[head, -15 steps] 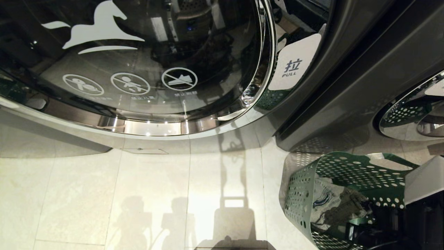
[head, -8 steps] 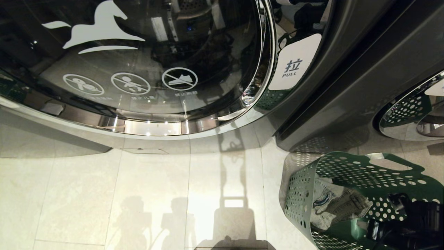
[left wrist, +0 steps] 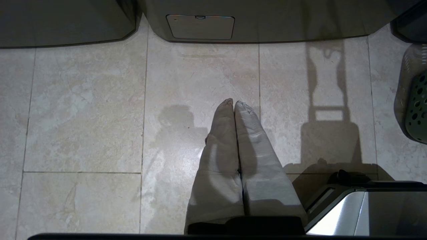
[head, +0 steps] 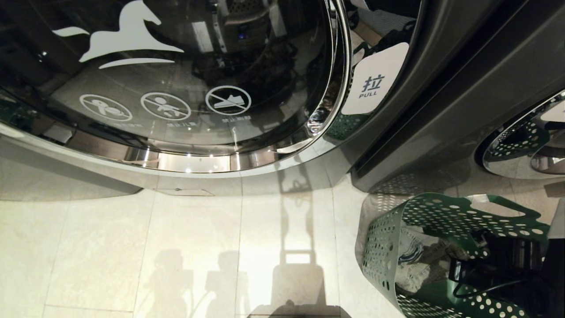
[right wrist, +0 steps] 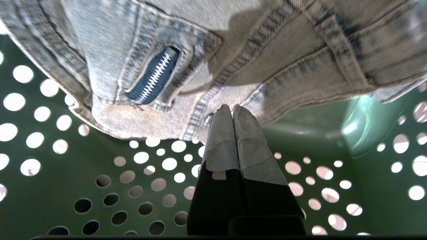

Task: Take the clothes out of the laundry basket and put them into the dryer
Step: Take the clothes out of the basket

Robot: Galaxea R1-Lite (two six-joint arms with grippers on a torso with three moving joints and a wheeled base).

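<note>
Denim garment (right wrist: 233, 50) lay inside green basket (head: 441, 212) on floor beside dryer; soft, floppy, fairly heavy, not fragile. Right pincer (right wrist: 232, 108) tips together, empty, at hem. Best hold: thick seam (bunched fold also good). Left pincer (left wrist: 233, 101) together over floor

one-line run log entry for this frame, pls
right gripper: shut, in laundry basket, tips at denim garment | left gripper: shut, over floor | dryer door: closed

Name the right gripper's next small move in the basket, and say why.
Probably open the fingers before pressing in: the right gripper is shut and empty, its tips just at the denim garment inside the green laundry basket, so it cannot take a fold as it is.
</note>
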